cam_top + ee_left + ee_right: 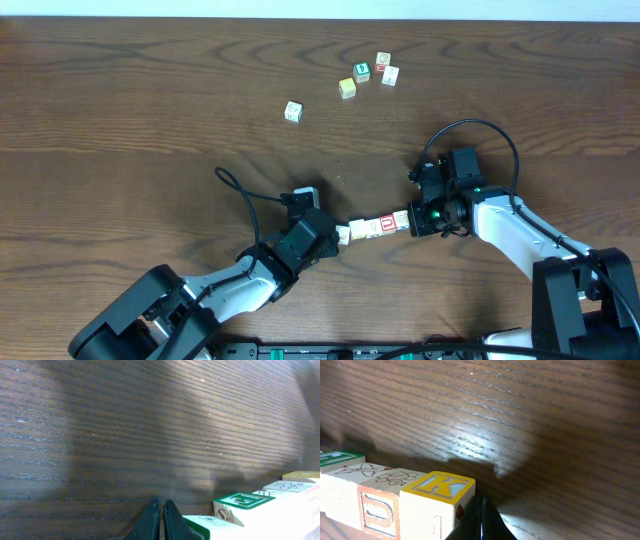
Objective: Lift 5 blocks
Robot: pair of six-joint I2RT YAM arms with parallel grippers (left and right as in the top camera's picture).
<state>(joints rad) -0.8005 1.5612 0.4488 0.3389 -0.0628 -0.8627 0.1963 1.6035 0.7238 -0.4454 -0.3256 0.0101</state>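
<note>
Pale-wood blocks [375, 227] form a row near the desk's [120, 120] front edge. They are squeezed end to end between the left gripper [338, 238] and right gripper [414, 221], both pinched fully closed with nothing between their fingers. Loose cubes [361, 72] lie toward the back edge.

Left gripper [161, 521] at bottom edge: dark fingertips pressed together, nothing between them. Row of blocks [260, 505] runs from beside the fingers to the right edge — one top face green-framed. Wood-grain table [125, 425] behind.
</note>
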